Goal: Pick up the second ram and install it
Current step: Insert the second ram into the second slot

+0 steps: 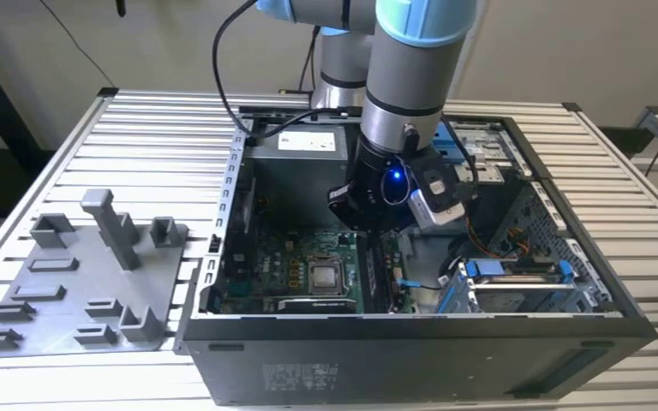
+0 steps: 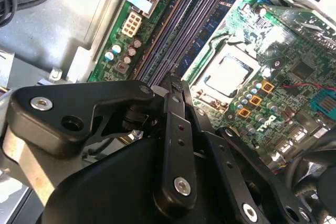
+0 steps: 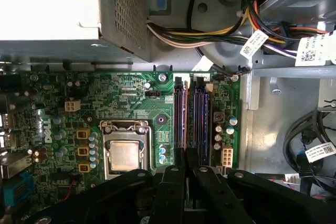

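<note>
Ram: I can't pick it out as a separate stick. If it is carried, it sits edge-on under the hand (image 3: pixel 187 156), lost against the dark slots (image 3: pixel 181 114). The hand is clenched.

Case (image 1: pixel 421 342): lies open side up, and the hand is sunk deep inside it, walls on all sides.

Board (image 3: pixel 131 93): flat below the hand.

Fixture (image 1: pixel 78 282): grey, well away from the hand, outside the case.

Slots: directly beneath the hand and running away from it. I judge the hand is lined up along them so a stick could go straight down.

Socket (image 3: pixel 126 153): just beside the hand.

Cables (image 3: pixel 220 27): bundled beyond the slots' far end, clear of the hand.
</note>
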You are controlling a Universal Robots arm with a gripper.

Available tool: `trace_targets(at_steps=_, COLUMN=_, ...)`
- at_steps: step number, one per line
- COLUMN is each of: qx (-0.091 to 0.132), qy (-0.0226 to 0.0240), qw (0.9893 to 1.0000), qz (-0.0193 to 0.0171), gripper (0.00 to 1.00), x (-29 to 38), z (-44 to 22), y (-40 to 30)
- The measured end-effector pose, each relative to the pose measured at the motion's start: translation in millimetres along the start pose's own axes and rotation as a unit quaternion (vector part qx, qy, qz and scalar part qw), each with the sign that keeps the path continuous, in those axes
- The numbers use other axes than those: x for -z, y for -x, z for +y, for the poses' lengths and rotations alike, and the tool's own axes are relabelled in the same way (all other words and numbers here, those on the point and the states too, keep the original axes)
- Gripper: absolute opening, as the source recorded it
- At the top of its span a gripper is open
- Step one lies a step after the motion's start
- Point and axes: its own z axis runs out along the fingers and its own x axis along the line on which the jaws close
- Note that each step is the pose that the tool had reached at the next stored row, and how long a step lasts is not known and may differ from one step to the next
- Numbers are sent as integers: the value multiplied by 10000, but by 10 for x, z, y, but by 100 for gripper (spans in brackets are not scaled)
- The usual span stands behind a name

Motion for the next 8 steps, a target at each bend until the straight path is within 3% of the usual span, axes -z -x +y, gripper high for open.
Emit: trace_targets(at_steps=8, qx=-1, qy=0, qw=10000, qz=7, gripper=13, x=-2, z=-31, y=0)
